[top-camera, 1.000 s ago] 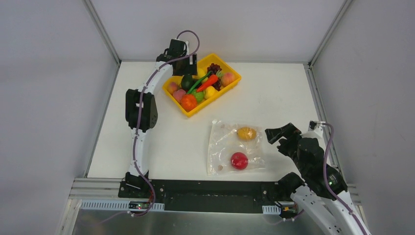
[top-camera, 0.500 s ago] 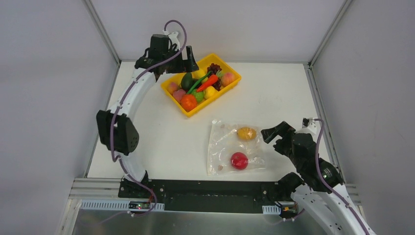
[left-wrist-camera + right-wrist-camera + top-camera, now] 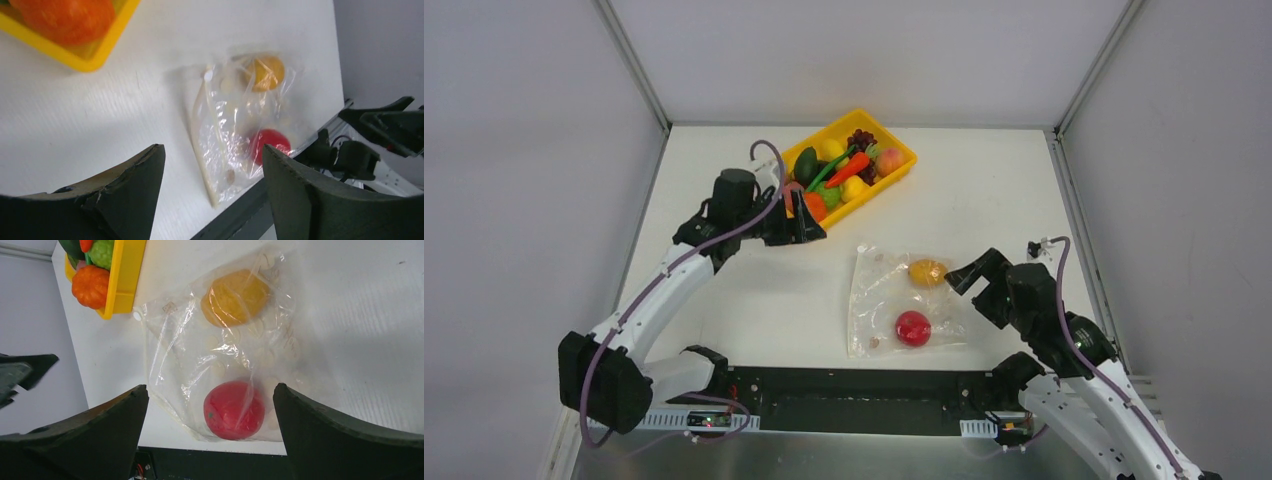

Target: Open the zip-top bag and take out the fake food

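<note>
Nearest, the right gripper (image 3: 975, 289) hovers with jaws wide apart, empty, just right of the bag (image 3: 886, 300), which lies flat on the table (image 3: 754, 290) (red ball (image 3: 913, 328) and yellow fruit (image 3: 928, 272) inside). Farther, the left gripper (image 3: 803, 223), jaws apart and empty, hangs beside the tray (image 3: 896, 170).

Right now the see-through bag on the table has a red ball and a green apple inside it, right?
Not quite. The zip-top bag on the table does hold the red ball, but the other piece is a yellow-orange fruit, not a green apple. The right wrist view shows both clearly.
</note>
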You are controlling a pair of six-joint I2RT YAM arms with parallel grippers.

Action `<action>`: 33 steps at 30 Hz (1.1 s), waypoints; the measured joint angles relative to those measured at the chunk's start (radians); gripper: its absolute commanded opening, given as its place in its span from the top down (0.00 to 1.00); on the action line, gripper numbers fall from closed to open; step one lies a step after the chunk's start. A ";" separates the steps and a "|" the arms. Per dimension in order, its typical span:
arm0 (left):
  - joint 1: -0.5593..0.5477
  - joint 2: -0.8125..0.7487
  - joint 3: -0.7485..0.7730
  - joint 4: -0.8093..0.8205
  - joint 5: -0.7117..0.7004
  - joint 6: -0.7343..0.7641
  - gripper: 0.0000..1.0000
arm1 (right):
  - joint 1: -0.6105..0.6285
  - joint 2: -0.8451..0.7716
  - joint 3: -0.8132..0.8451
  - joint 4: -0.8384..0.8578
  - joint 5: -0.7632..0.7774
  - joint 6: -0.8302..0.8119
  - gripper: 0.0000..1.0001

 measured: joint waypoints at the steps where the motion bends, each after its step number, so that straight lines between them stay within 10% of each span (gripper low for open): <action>1: -0.026 -0.033 -0.047 -0.014 -0.021 -0.002 0.35 | 0.000 0.003 0.000 -0.004 -0.010 0.010 0.00; 10: -0.217 -0.095 -0.279 -0.001 -0.134 -0.053 0.58 | 0.001 0.060 -0.042 -0.011 -0.069 0.079 0.00; 33: -0.464 0.253 -0.273 0.315 -0.124 -0.208 0.60 | 0.001 0.089 -0.235 0.098 -0.104 0.163 0.01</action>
